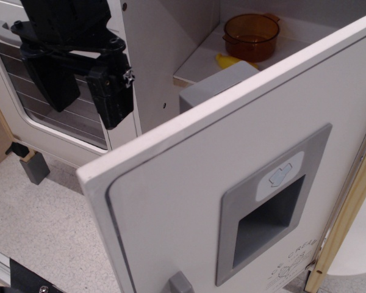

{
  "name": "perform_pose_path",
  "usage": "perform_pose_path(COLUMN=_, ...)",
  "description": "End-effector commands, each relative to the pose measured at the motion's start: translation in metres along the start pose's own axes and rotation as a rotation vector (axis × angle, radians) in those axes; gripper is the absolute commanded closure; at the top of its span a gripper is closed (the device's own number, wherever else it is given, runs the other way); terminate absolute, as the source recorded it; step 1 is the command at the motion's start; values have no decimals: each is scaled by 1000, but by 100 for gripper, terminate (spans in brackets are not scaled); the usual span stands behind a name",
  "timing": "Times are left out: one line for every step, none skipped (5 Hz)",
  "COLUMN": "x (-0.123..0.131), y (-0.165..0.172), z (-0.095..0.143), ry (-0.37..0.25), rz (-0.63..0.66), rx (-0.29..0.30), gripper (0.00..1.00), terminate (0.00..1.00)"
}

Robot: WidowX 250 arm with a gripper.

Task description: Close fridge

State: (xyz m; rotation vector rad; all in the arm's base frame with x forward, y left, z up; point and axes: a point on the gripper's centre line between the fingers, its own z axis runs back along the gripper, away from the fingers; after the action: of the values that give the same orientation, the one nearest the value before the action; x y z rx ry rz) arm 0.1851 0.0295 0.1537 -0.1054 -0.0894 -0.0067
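The white fridge door (189, 183) stands wide open and swings toward me, filling the lower right. Its grey recessed dispenser panel (271, 207) faces me, and the top of its grey handle (178, 284) shows at the bottom edge. Behind it the fridge interior shelf (198, 61) is exposed. My black gripper (85, 91) hangs at the upper left, in front of the oven door, left of the fridge door's free edge and apart from it. Its two fingers point down with a gap between them and hold nothing.
An orange translucent pot (251, 35) and a yellow item (229, 61) sit on the fridge shelf. The white oven door with wire-lined window (24, 79) is behind the gripper. A grey block (34, 166) stands on the speckled floor at left. A wooden frame edge (348, 213) runs along the right.
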Motion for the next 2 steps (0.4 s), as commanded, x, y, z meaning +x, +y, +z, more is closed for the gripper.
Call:
perform_pose_path(x=0, y=0, z=0, ry=0, rz=0, rx=0, gripper=0, terminate=0)
perform_pose_path(x=15, y=-11, z=21, ry=-3, rz=-16, rx=-33, gripper=0, terminate=0)
